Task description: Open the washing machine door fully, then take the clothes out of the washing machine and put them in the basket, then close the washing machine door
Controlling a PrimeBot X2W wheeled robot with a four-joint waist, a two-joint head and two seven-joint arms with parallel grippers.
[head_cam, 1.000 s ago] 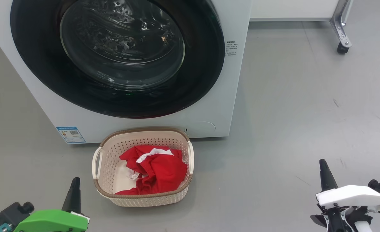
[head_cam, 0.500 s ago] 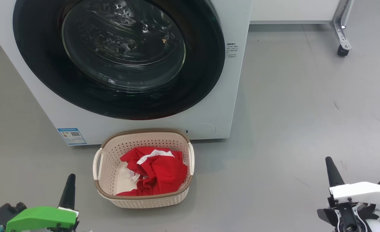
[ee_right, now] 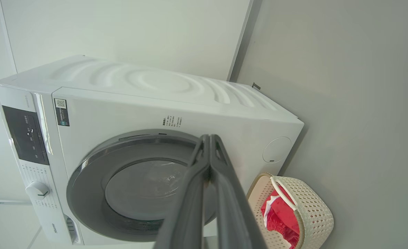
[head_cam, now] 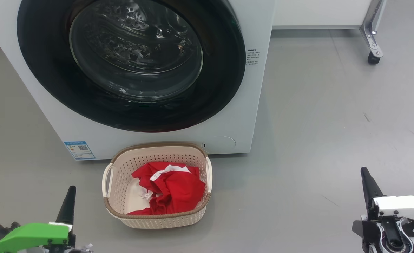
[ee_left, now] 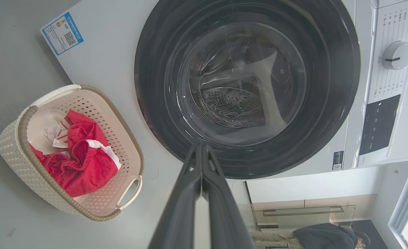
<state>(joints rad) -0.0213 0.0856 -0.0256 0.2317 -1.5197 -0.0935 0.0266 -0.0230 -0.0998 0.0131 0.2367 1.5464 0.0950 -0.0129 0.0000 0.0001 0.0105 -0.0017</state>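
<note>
The white washing machine (head_cam: 228, 116) stands ahead with its black-rimmed glass door (head_cam: 133, 63) shut flat against the front; the same door (ee_left: 248, 86) (ee_right: 138, 186) appears in both wrist views. On the floor in front sits the cream basket (head_cam: 157, 219) holding the red clothes (head_cam: 171, 188) (ee_left: 82, 162) (ee_right: 278, 214). My left gripper (head_cam: 70, 191) is shut and empty at the lower left, left of the basket. Well to the right of the basket, my right gripper (head_cam: 365, 174) is shut and empty at the lower right.
Grey floor (head_cam: 315, 123) spreads to the right of the machine. A caster leg (head_cam: 372, 56) of a white cabinet stands at the back right. A person (ee_left: 328, 237) sits low in the far background of the left wrist view.
Both grippers have moved outward to the sides and slightly up. The head camera has shifted slightly, so the machine and basket sit a little lower in view.
</note>
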